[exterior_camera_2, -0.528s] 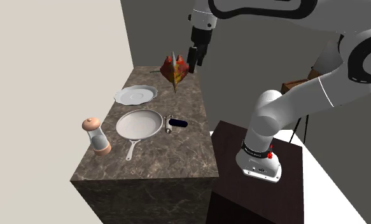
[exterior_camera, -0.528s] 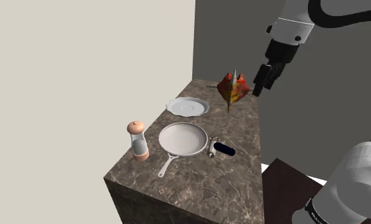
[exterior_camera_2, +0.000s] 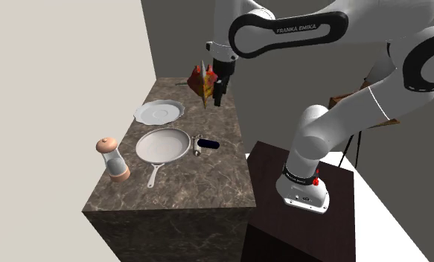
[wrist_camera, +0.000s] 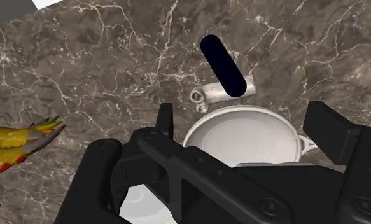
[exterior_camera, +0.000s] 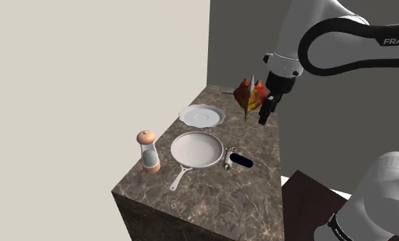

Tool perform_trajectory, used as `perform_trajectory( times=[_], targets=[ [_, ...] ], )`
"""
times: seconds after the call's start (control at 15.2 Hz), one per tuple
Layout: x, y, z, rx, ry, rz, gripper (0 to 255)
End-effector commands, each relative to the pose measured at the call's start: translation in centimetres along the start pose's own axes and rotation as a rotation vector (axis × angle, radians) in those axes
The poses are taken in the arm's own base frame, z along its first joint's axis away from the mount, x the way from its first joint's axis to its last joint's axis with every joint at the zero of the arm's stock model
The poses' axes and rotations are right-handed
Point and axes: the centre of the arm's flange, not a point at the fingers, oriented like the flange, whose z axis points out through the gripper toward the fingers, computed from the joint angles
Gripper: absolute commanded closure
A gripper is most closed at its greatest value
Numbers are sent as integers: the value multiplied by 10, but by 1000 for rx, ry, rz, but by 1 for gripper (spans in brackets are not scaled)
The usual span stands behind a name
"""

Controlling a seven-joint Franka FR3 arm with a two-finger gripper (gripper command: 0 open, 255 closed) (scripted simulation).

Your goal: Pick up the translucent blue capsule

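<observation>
Approach step: gripper (exterior_camera: 265, 113), fingers wide apart and empty, hangs high and well apart from the frying pan (exterior_camera: 196, 149), dark blue capsule (exterior_camera: 242, 161) lies flat just beside that pan's rim, so the next move should be travelling over, aligning across the capsule, descending.

White Franka arm (exterior_camera_2: 342, 115), dark joints (exterior_camera_2: 425, 71), white FRANKA EMIKA lettering (exterior_camera_2: 304, 30), all-blk two-finger claw (exterior_camera: 263, 118), red btn (exterior_camera_2: 316, 176) on base (exterior_camera_2: 306, 196)

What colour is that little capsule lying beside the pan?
Very dark blue, almost black; the capsule shows best in the wrist view.
</observation>
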Motion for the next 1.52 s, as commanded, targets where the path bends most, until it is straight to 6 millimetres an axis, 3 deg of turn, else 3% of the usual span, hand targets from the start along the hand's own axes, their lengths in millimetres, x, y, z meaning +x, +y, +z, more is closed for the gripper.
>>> perform_trajectory(
  times=[0.0,0.86,1.45],
  targets=[
    [8,-10,24,-28,-7,-65,0],
    [36,-62,194,-205,-67,-467,0],
    [32,-64,233,-205,-67,-467,0]
  ],
)
